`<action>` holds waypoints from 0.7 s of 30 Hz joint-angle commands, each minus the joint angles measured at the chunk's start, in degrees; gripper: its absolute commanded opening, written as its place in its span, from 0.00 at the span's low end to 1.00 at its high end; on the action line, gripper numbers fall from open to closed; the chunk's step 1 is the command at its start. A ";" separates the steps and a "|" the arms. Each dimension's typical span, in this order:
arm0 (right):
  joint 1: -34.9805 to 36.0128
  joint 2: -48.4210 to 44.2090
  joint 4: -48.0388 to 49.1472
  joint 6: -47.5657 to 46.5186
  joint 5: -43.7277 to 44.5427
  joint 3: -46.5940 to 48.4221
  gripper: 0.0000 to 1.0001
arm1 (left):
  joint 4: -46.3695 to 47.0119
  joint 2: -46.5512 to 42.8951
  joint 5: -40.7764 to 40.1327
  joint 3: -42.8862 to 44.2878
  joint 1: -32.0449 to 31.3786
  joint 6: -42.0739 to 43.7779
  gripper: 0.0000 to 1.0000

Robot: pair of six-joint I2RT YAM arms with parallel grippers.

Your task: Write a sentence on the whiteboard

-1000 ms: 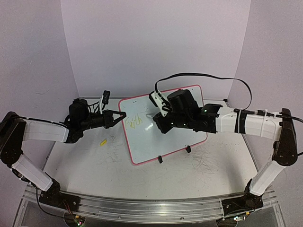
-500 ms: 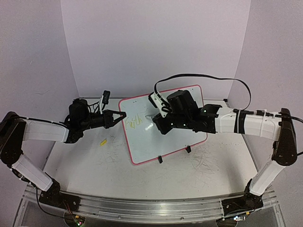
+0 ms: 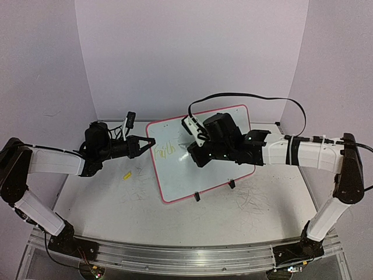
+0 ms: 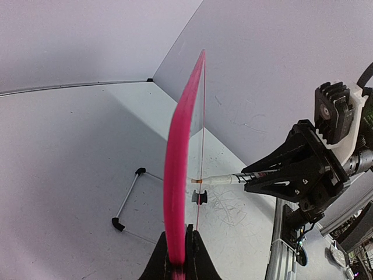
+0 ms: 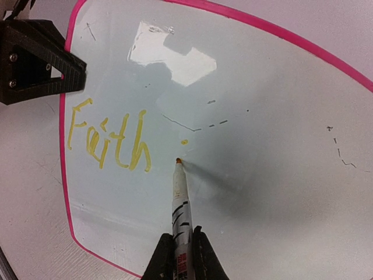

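Observation:
The whiteboard point(image 3: 201, 175) stands tilted on the table, white with a pink rim. My left gripper point(image 3: 150, 143) is shut on its left rim point(image 4: 179, 151), which passes between the jaws point(image 4: 178, 256). My right gripper point(image 5: 182, 251) is shut on a white marker point(image 5: 181, 204) in front of the board face point(image 5: 280, 116). The marker's orange tip is at the board, right of the sentence point(image 5: 108, 143), which reads "Faith" in yellow. A small yellow dot sits just above the tip. The sentence point(image 3: 165, 150) shows faintly in the top view. The marker point(image 4: 224, 179) also shows in the left wrist view.
A small yellow piece point(image 3: 126, 175) lies on the table left of the board. Grey scribbles point(image 3: 250, 201) mark the table on the right. Two black clip feet point(image 3: 197, 196) hold the board's lower edge. A wire stand point(image 4: 128, 198) lies behind the board.
My right gripper has shifted slightly left along the board with the marker. My left gripper and the board have not moved.

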 commanded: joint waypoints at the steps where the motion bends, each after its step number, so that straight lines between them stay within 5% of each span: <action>1: 0.01 0.54 0.88 0.82 1.54 0.54 0.00 | -0.93 -0.34 -1.59 0.11 0.22 3.21 0.00; 21: 1.90 -0.72 -1.49 4.33 1.11 -2.26 0.00 | -0.95 -0.58 -1.43 -0.41 0.23 3.35 0.00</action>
